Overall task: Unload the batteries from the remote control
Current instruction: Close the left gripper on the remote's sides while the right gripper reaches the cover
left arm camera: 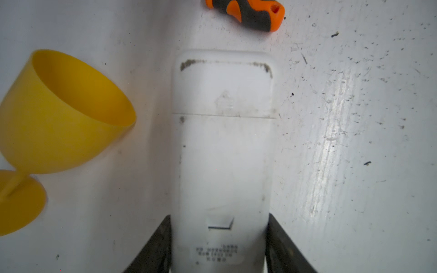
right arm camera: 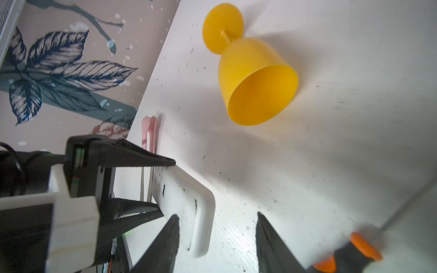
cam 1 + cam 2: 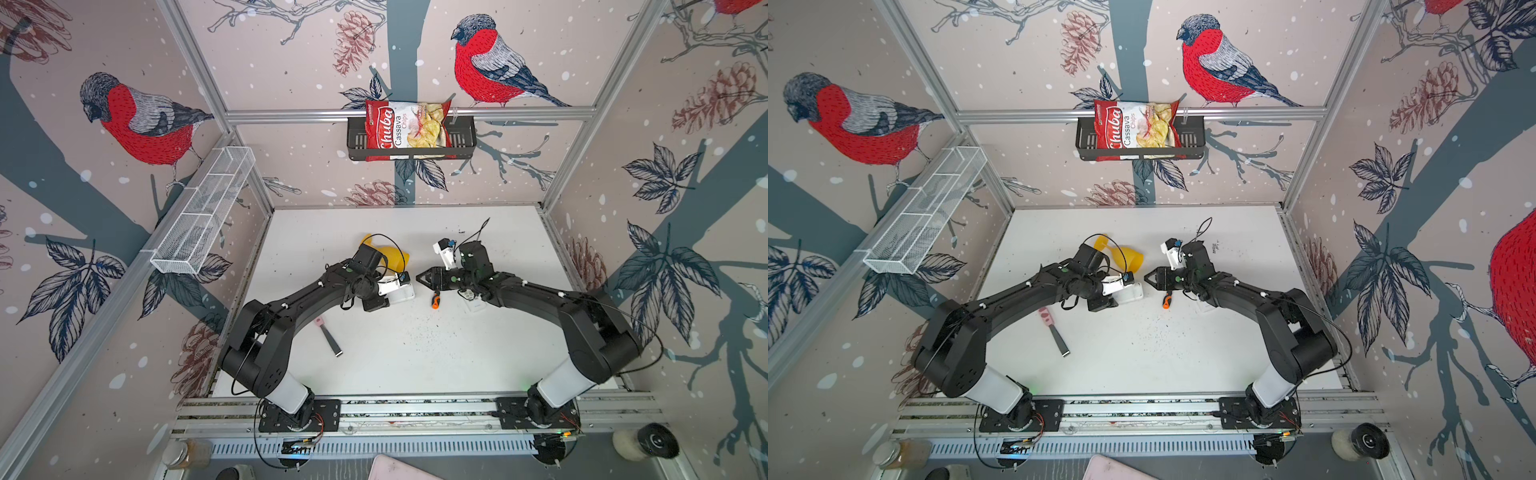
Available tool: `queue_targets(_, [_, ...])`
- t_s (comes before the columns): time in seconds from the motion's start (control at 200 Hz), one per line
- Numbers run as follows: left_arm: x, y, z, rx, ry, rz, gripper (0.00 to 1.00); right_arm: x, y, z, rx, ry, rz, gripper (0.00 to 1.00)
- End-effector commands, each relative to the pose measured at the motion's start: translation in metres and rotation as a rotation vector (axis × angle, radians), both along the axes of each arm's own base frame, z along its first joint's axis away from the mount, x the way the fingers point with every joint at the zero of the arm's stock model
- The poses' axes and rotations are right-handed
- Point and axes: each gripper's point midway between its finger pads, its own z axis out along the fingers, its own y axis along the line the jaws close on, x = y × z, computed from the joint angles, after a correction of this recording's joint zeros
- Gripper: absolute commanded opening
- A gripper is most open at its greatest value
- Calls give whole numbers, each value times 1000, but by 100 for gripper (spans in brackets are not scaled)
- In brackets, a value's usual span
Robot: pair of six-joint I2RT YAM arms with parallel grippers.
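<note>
The batteries cannot be seen in any view: the remote control (image 1: 224,153) is held back-up above the table (image 3: 415,357), and its cover, marked with a faint arrow, is closed over them. In both top views the left arm and its wrist camera hide most of the remote, leaving only 1 white end showing (image 3: 402,293).

The left wrist view shows the left gripper (image 1: 219,215) clamped on the remote's 2 long sides, though its fingers are cut off by the picture's edge. The label print near them is too blurred to read.

The right wrist view shows the right gripper (image 2: 217,214) with its jaws apart and the remote's end showing between them. 1 finger (image 2: 172,236) is just beside the remote's rounded end; whether it touches, I cannot tell.

The screwdriver (image 2: 350,253) is blurred and cropped in both wrist views, and its shaft is hard to make out. A yellow goblet (image 2: 255,87) lies on its side, half hidden by the left arm from above. A small white item (image 3: 476,306) beneath the right arm is too covered to identify
</note>
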Motion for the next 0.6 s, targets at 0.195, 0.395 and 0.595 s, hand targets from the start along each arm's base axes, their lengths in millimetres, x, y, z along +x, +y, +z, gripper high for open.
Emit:
queue_targets(0.195, [5,-6,9,-36,-49,-10,52,-21,22,0,-5,-3,134,47])
queue_targets(0.395, [5,-3,10,-26,-50,4,51,-28,32,-9,-68,-10,169,52])
queue_targets(0.595, [5,-2,9,-20,-49,8,52,-26,33,-19,-121,-10,158,42])
